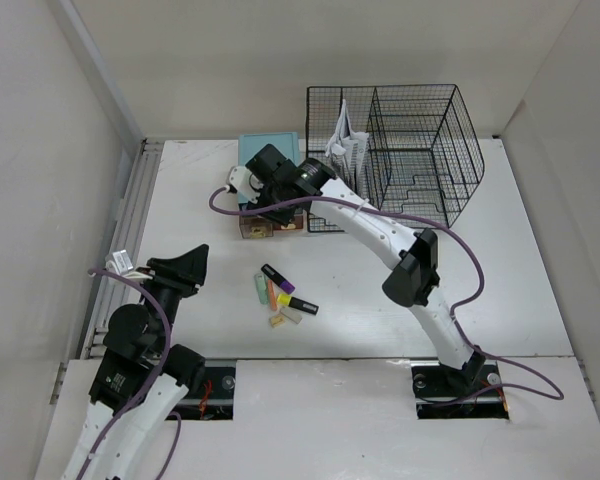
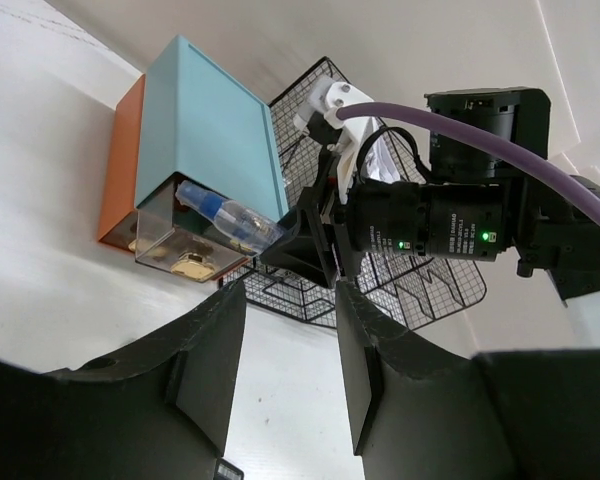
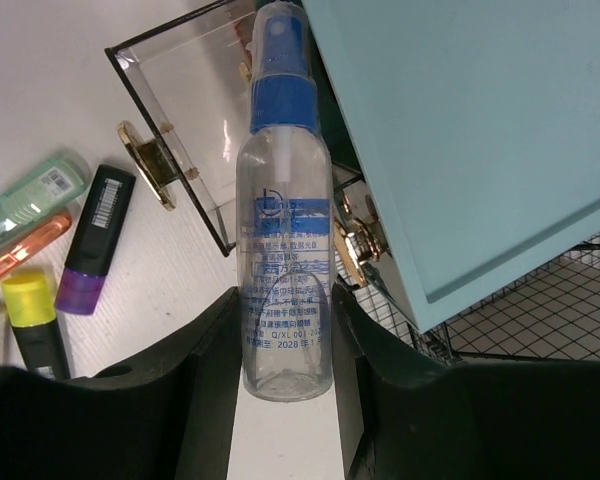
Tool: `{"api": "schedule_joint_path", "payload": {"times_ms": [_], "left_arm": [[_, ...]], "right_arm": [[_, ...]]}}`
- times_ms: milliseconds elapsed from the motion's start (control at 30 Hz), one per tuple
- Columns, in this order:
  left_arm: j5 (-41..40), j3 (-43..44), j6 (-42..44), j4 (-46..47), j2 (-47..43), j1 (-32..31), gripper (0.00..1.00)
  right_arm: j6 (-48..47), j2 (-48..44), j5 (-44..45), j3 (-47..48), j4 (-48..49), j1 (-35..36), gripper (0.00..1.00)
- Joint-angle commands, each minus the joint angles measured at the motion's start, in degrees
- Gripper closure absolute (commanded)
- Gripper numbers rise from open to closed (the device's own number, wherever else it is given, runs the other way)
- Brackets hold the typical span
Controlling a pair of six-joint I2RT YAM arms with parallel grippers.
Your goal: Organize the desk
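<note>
The desk (image 1: 510, 270) is a white tabletop with a metal rail (image 1: 125, 230) along its left edge. My right gripper (image 1: 270, 207) reaches to the back and is shut on a clear spray bottle with a blue cap (image 3: 285, 270). It holds the bottle over an open clear drawer (image 3: 180, 100) of the teal drawer box (image 3: 480, 130). The right fingers (image 3: 215, 370) press both sides of the bottle. The left wrist view shows the bottle (image 2: 230, 215) lying tilted above the drawer (image 2: 170, 240). My left gripper (image 1: 187, 268) is open and empty, high at the near left (image 2: 290, 370).
A black wire rack (image 1: 410, 150) with papers stands at the back right of the teal box (image 1: 270, 150). Several highlighters (image 1: 280, 295) lie in a cluster mid-desk; green (image 3: 30, 195), orange (image 3: 20, 250), purple (image 3: 95, 240) and yellow (image 3: 35, 320) ones show beside the drawer.
</note>
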Motion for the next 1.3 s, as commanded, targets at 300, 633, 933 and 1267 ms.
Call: {"api": "schedule_joint_path", "payload": {"times_ms": [300, 633, 933, 1267], "left_arm": [[-0.14, 0.09, -0.23, 0.22, -0.62, -0.22, 0.61], [-0.14, 0.09, -0.23, -0.31, -1.68, -0.22, 0.61], [-0.14, 0.09, -0.23, -0.84, -1.68, -0.22, 0.61], [-0.14, 0.09, -0.75, -0.84, -2.2, -0.22, 0.61]], "right_arm": [[-3.15, 0.69, 2.24, 3.88, 0.48, 1.73, 1.0], [-1.77, 1.22, 10.58, 0.46, 2.15, 5.68, 1.0], [0.27, -0.36, 16.82, -1.83, 3.91, 7.36, 1.0], [-3.6, -0.37, 24.73, -4.2, 6.89, 11.57, 0.93]]}}
